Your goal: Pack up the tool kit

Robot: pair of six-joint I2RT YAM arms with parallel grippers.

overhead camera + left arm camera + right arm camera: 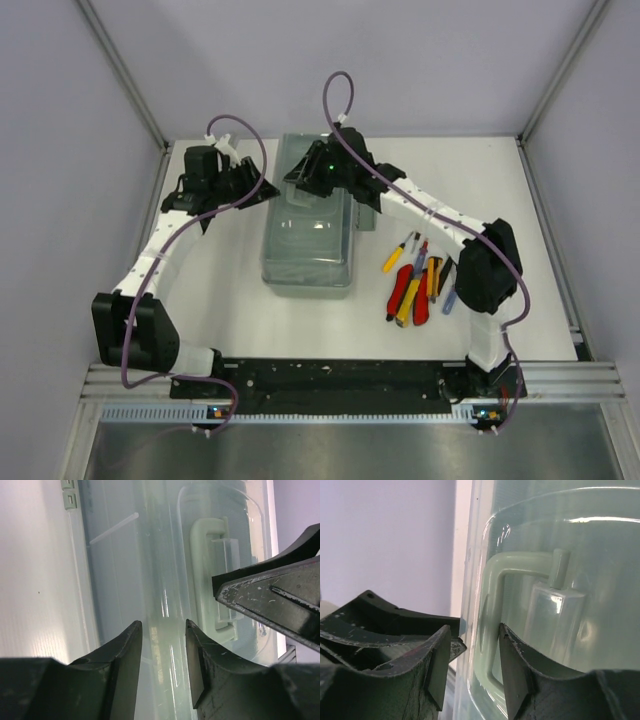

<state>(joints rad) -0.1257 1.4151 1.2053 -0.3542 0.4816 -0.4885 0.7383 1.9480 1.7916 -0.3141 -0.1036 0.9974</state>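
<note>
the case is translucent, glossy plastic that catches sharp highlights, and its handle is smooth, opaque pale-green plastic. the black fingers look matt and scuffed with pale scratches. the white worktop is matt.

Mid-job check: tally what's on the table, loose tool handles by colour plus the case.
Red handles: 2
Yellow handles: 2
Orange handle: 1
Black handle: 1
Blue handle: 1
Case: 1
Total: 8, approximate since the tools overlap.
</note>
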